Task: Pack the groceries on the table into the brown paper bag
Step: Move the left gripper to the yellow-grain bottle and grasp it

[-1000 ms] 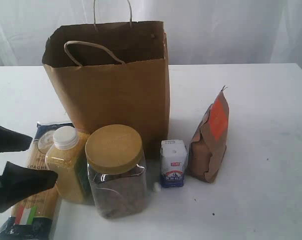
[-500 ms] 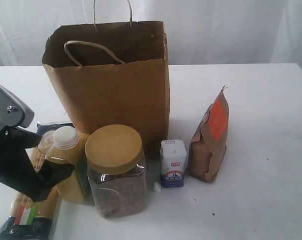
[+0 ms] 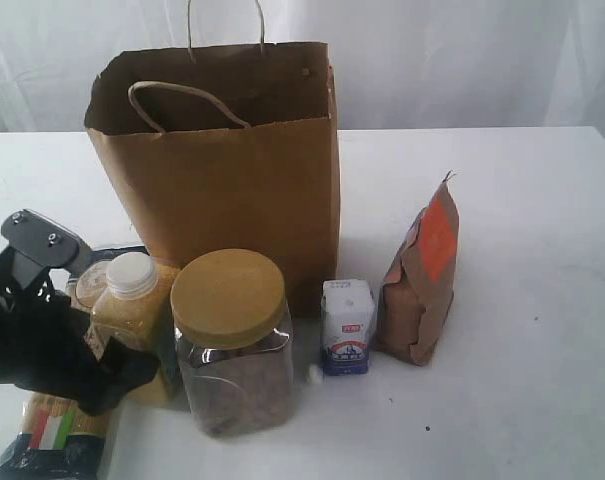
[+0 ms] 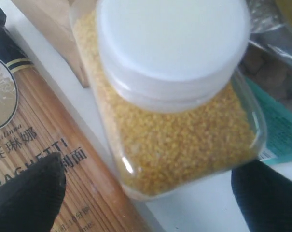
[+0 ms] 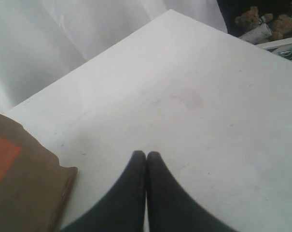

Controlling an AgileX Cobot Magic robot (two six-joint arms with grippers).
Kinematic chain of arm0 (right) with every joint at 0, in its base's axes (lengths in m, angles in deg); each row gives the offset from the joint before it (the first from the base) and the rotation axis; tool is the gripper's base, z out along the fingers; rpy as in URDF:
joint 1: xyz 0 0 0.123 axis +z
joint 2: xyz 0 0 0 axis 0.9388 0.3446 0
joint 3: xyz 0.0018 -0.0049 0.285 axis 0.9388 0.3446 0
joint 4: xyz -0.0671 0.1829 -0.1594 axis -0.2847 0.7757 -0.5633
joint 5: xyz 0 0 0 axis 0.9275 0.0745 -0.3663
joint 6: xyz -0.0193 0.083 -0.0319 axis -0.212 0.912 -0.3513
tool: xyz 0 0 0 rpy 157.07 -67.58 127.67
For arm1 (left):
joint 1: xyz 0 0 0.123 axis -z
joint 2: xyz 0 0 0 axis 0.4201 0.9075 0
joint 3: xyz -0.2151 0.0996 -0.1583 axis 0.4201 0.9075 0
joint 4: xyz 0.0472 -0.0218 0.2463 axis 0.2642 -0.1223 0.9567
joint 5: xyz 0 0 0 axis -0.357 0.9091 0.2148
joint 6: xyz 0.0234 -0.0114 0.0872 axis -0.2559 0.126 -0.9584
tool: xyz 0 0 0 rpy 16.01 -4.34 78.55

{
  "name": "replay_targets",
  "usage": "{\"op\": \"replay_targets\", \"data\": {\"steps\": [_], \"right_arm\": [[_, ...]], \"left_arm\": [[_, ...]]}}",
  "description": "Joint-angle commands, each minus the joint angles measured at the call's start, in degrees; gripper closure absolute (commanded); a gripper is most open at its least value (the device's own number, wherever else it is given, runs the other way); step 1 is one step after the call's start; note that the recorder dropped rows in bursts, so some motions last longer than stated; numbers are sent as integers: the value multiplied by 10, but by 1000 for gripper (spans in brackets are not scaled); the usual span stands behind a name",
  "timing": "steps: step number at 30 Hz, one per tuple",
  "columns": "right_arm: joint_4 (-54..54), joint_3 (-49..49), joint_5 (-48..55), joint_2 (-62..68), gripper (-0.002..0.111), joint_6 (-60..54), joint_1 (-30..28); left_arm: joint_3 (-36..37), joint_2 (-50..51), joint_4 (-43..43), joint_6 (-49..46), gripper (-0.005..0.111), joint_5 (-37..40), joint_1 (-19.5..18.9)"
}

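Left gripper (image 4: 146, 195): had come in from the left edge and dropped lower than in the earlier frames, and now sat astride the bottle (image 3: 132, 330). Its fingers (image 4: 25, 195) were spread wide, one on each side of the bottle's body, with gaps showing and nothing held, probably lined up for a side grasp. Spaghetti (image 3: 57, 430): lay flat at the near left corner, partly under the arm and just beside the bottle's base, so one finger hung over the packet. Bottle: upright, white cap on, first in line for packing by the look of it. Jar (image 3: 232, 340): tan lid, upright, just beside the bottle on its right, leaving the far finger a narrow gap. Bag (image 3: 222, 190): stood upright close behind the bottle and jar with its mouth open upward and one handle drooped across the opening. Any lift would have to clear the front rim. Carton (image 3: 347, 325): upright, near the bag's front corner. Pouch (image 3: 422, 290): upright, leaning slightly, just right of the carton. Table (image 3: 522, 200): bare to the right of the pouch. Right gripper (image 5: 146, 155): fingers pressed together on nothing, over bare table near the pouch and out of the exterior view. Dark jar: not made out with certainty.
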Motion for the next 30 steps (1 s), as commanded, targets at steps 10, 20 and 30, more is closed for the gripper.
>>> {"op": "replay_targets", "data": {"steps": [10, 20, 30], "right_arm": [[-2, 3, -3, -3, 108, 4, -2], [-2, 3, -3, -3, 108, 4, -2], [-2, 3, -3, -3, 108, 4, -2]], "left_arm": [[-17, 4, -11, 23, 15, -2, 4], [-17, 17, -11, 23, 24, -52, 4], [-17, 17, -11, 34, 57, -12, 4]]}}
